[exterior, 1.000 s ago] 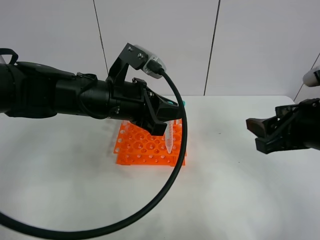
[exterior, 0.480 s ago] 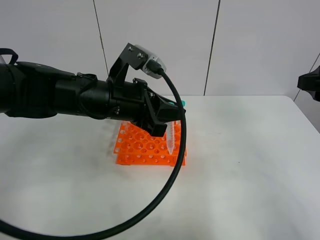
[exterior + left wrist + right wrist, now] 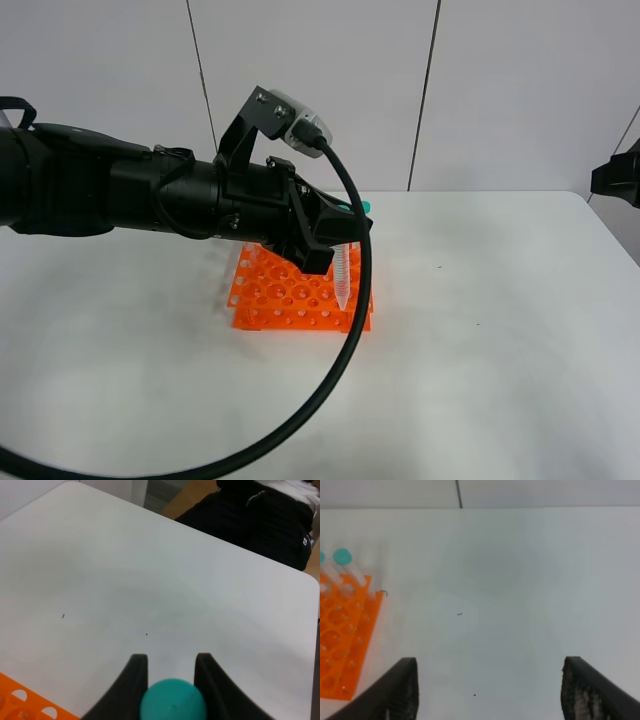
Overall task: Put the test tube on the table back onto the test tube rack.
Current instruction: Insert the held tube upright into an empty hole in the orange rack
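Note:
A clear test tube (image 3: pixel 340 277) hangs upright with its pointed tip just above the near right part of the orange test tube rack (image 3: pixel 285 296). My left gripper (image 3: pixel 333 238) is shut on its top end. In the left wrist view the teal cap (image 3: pixel 173 701) sits pinched between the two black fingers (image 3: pixel 138 674) of my left gripper (image 3: pixel 171 661), with a rack corner (image 3: pixel 25 706) below. My right gripper (image 3: pixel 490 680) stands open and holds nothing; only a dark part of it (image 3: pixel 614 180) shows at the right edge of the high view, off the white table (image 3: pixel 480 350).
Two other teal-capped tubes (image 3: pixel 346 565) stand in the rack (image 3: pixel 340 645) at its far corner. The left arm's thick black cable (image 3: pixel 350 330) loops over the table in front of the rack. A white panelled wall rises behind.
My right gripper has pulled back from above the table's right side to the right edge of the high view. The left arm and its tube have not moved.

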`<move>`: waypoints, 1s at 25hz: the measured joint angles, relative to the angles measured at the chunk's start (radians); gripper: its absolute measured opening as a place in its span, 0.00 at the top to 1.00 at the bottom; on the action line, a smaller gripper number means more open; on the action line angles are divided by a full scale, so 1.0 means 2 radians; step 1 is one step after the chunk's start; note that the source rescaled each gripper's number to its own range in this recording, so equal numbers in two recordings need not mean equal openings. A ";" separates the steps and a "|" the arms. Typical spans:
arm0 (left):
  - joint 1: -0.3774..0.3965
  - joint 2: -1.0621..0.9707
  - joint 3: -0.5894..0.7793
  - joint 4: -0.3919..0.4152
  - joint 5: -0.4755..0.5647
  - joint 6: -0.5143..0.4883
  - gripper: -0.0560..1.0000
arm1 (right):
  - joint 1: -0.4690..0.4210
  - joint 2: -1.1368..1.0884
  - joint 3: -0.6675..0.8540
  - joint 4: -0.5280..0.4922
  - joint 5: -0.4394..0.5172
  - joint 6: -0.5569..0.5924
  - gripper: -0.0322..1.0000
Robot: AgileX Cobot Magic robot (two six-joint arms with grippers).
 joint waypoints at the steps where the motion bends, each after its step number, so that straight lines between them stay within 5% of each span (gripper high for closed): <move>1: 0.000 0.000 0.000 0.000 0.000 0.000 0.94 | 0.000 -0.001 -0.001 0.001 0.001 -0.002 0.15; 8: 0.000 0.000 0.000 0.000 0.000 0.000 0.94 | 0.000 -0.042 -0.002 -0.010 0.017 0.000 0.15; 16: 0.000 0.000 0.000 0.000 0.000 0.000 0.94 | 0.000 -0.172 -0.003 -0.111 0.120 0.068 0.15; 25: 0.000 0.000 0.000 0.000 0.006 0.000 0.94 | 0.000 -0.314 0.047 -0.097 0.229 0.100 0.15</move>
